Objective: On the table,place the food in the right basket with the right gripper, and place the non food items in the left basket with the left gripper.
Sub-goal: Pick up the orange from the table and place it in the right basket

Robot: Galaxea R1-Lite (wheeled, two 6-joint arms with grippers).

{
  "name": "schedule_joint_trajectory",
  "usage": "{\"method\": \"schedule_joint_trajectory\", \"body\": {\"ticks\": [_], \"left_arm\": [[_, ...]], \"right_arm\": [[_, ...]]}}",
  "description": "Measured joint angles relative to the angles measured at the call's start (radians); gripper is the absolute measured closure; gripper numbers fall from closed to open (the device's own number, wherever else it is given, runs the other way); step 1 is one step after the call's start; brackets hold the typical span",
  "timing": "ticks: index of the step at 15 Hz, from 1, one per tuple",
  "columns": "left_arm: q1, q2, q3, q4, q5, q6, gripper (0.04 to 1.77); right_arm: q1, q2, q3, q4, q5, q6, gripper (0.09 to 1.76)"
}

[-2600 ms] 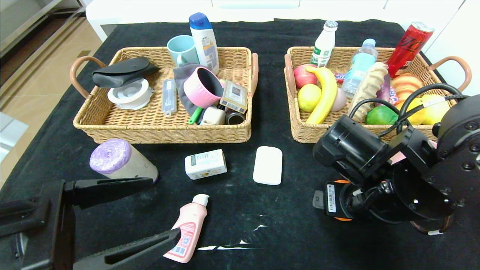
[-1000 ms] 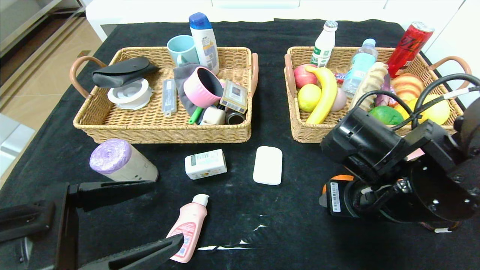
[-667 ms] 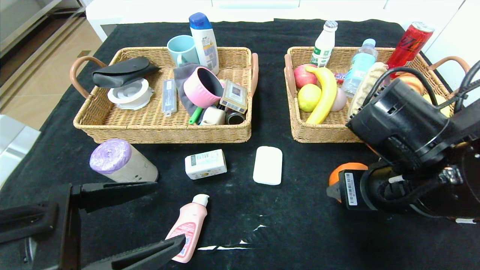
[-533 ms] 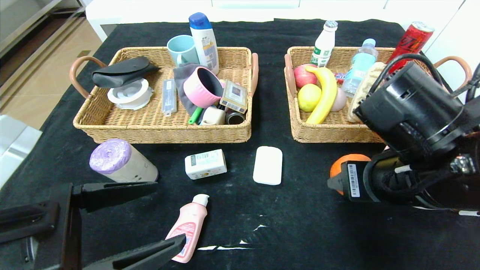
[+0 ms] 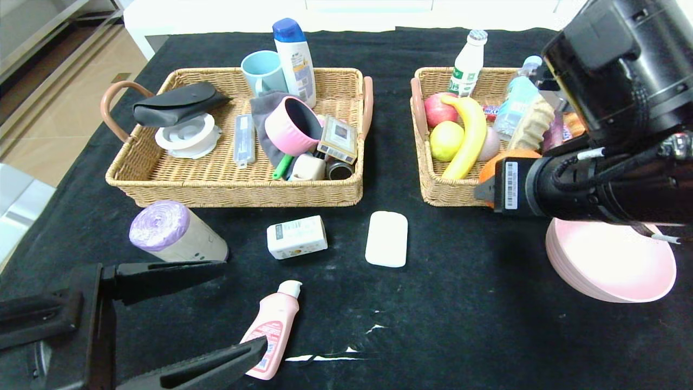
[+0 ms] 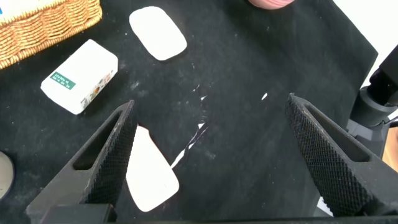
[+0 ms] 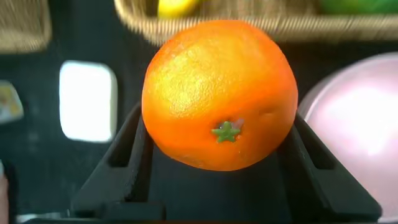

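My right gripper [image 7: 216, 119] is shut on the round orange fruit [image 7: 219, 93] and holds it in the air at the front edge of the right basket [image 5: 449, 192]. In the head view the fruit [image 5: 490, 162] shows just past the wrist. The big pink bowl [image 5: 612, 260] sits on the table [image 5: 433, 325] under that arm. My left gripper [image 5: 238, 304] is open and empty at the near left, one jaw's tip above the pink bottle [image 5: 270, 330]. The purple roll [image 5: 173, 230], white box [image 5: 296, 236] and white bar [image 5: 386, 238] lie before the left basket [image 5: 233, 192].
The left basket holds a pink cup, mug, shampoo bottle, tape and a black case. The right basket holds a banana, apples, a lemon and bottles. A red can stood at its far right corner earlier and is hidden by my right arm now.
My right arm has risen and moved away from me toward the right basket with the orange fruit, uncovering the pink bowl. The left arm has not moved.
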Motion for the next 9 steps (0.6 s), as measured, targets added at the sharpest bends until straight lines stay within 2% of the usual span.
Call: {"method": "schedule_joint_trajectory", "body": {"ticks": [3,9], "left_arm": [[0.000,0.001,0.000,0.001,-0.001,0.000,0.09],[-0.002,0.002,0.002,0.004,-0.001,0.000,0.09]], "right_arm": [[-0.042,0.012,-0.009,-0.095,-0.049,-0.069,0.65],[-0.116,0.067,-0.009,-0.336,-0.052,-0.174,0.65]]}}
